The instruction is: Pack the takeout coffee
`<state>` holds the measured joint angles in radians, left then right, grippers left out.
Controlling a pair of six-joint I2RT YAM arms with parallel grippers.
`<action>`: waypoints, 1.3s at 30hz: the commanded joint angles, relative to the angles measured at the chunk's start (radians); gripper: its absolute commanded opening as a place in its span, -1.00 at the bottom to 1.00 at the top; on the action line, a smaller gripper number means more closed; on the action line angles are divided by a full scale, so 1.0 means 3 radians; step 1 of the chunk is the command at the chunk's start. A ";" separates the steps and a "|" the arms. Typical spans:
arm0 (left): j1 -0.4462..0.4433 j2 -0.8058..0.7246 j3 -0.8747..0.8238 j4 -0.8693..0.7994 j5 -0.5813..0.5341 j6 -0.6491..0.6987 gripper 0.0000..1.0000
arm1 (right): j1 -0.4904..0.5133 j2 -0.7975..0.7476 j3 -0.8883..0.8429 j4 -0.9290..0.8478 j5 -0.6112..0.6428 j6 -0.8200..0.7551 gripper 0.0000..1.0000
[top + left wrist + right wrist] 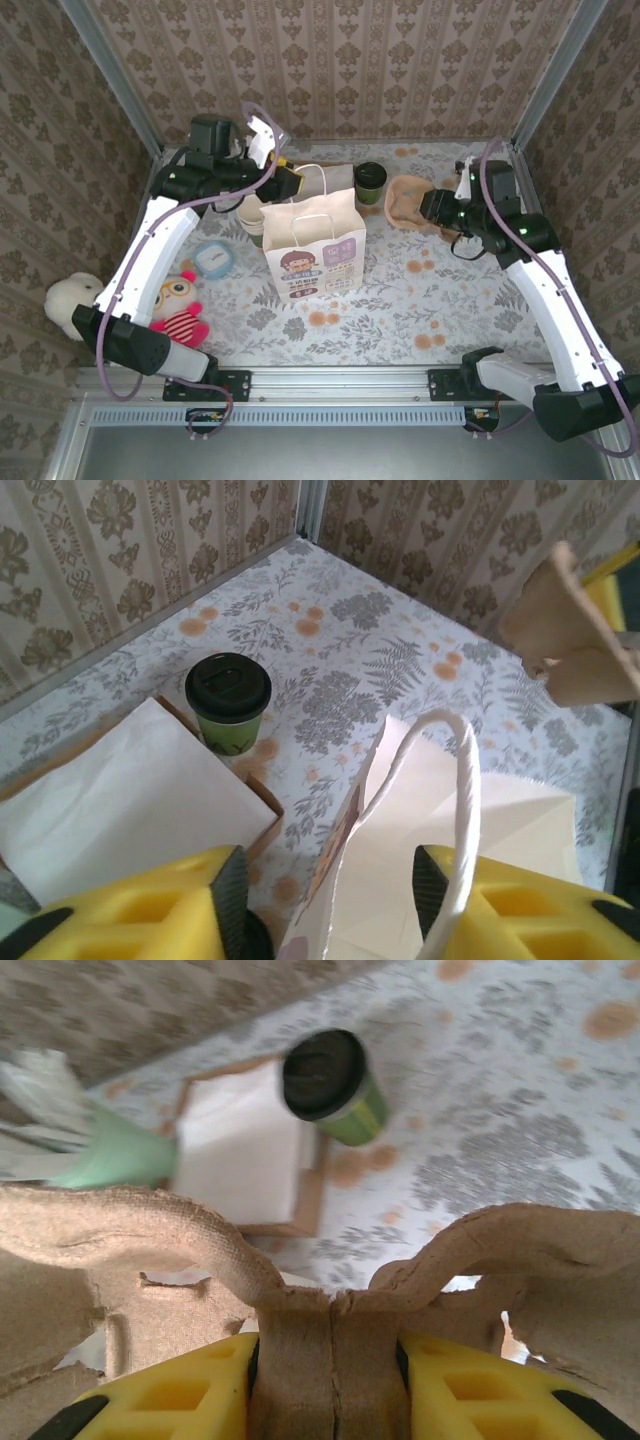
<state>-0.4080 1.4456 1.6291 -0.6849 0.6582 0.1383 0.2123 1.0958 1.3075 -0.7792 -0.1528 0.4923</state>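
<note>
Plainly, the takeout coffee point(370, 183) stands upright on the bench point(400, 290) behind the paper bag point(315, 240), between both arms (about equally near each): rightward of the left fingers point(150, 910), part-open astride the bag's handle point(465, 780), and leftward of the right fingers point(480, 1390), clamped on a pulp carrier point(120, 1230).

Takeout coffee point(228, 723) is showing a matt paper wall under a smooth, faintly glossy black plastic lid point(228, 685). Carrier bag point(500, 820) is presenting smooth matt white paper with a twisted cord handle point(468, 800). Cup carrier point(335, 1340) is showing rough, fibrous brown moulded pulp. Frame rail point(330, 382) is reading as metal.
</note>
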 commanded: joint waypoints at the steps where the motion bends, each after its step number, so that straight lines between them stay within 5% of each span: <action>1: -0.0030 0.0090 0.0133 0.0000 0.0146 -0.0082 -0.32 | 0.0029 0.0095 0.0325 -0.0225 -0.0586 -0.0014 -0.24; 7: -0.0261 0.0064 0.0121 0.0070 -0.0204 -0.0459 -0.83 | 0.0134 0.0342 0.0759 -0.0227 -0.0973 0.0164 -0.25; 11: -0.0401 0.0079 0.0174 -0.0070 -0.0336 -0.0779 -0.98 | 0.0273 0.0547 0.1021 -0.0079 -0.1253 0.0301 -0.24; 22: -0.0539 0.0092 0.0289 -0.0347 -0.0680 -0.1053 -1.00 | 0.0786 0.1079 0.1449 0.0142 -0.1657 0.0304 -0.24; 39: -0.0318 0.0066 0.0164 -0.0234 -0.0346 -0.1029 -0.99 | 0.0954 0.1334 0.1046 0.0398 -0.2068 0.0269 -0.23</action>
<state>-0.5194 1.4792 1.6890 -0.7624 0.5228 -0.1581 0.4965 1.5188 1.6646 -0.6716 -0.7464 0.5758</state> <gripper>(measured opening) 0.053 0.384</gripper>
